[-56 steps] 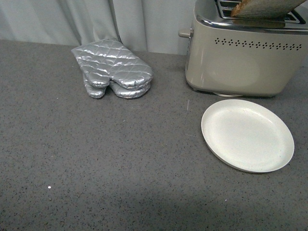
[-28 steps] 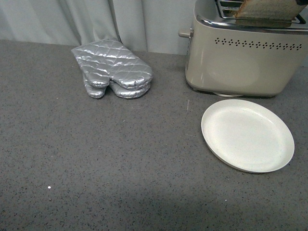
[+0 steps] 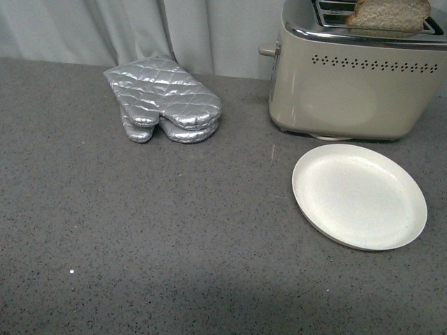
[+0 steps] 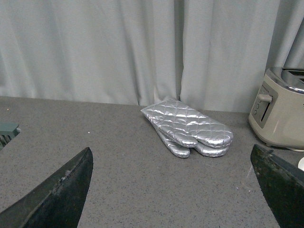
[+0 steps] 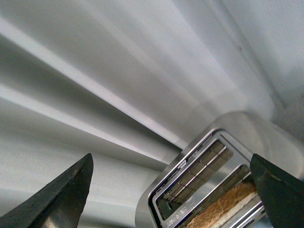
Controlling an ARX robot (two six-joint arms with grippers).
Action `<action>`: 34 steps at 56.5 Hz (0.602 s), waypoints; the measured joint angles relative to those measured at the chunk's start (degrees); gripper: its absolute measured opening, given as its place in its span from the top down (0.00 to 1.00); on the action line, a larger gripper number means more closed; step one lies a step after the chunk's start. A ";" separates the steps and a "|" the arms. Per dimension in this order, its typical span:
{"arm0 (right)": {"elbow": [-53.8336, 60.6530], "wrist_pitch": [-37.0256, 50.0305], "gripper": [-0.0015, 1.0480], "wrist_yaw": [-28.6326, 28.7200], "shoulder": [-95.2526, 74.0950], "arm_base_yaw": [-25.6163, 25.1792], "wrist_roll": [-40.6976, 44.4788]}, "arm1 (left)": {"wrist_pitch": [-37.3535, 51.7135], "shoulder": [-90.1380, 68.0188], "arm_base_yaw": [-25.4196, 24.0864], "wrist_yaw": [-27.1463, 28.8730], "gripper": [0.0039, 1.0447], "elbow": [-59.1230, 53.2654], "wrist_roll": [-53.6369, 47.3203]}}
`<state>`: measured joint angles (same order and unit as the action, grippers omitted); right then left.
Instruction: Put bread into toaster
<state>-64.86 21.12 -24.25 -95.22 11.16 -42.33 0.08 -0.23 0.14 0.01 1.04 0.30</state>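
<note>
Bread (image 3: 388, 14), a light-brown wholewheat slice with a darker crust, stands upright in the nearer slot of the large beige-cream toaster with a chrome top (image 3: 349, 91), at the far right of the grey speckled surface (image 3: 174, 230). Much of the slice shows above the slot in the front view, so by appearance it has not sunk fully in. The right wrist view looks down on the chrome slots, with the slice's grainy edge sitting in one slot and the other slot bare.

The right gripper (image 5: 173, 190) has its dark fingers (image 5: 61, 199) spread wide at both edges of that view, holding nothing and clear of the bread. The left gripper (image 4: 173, 190) is likewise spread wide and empty, high over the surface to the left, facing a silver quilted oven mitt (image 3: 164, 101) that lies left of the toaster. A round white plate (image 3: 359, 196) lies bare, just near of the toaster.

The risk from here seems to be the slice staying proud or leaning against the slot wire, so that it catches rather than drops. A careless withdrawal of the right arm could also brush the exposed top and tip it out of the slot.
</note>
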 joint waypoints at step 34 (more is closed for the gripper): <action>47.36 21.24 0.16 14.43 29.03 -8.94 40.76 | 0.00 0.00 0.00 0.02 0.06 0.00 0.00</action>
<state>-17.50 42.37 -9.82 -66.19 2.22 -1.56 0.08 -0.23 0.14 0.03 1.04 0.30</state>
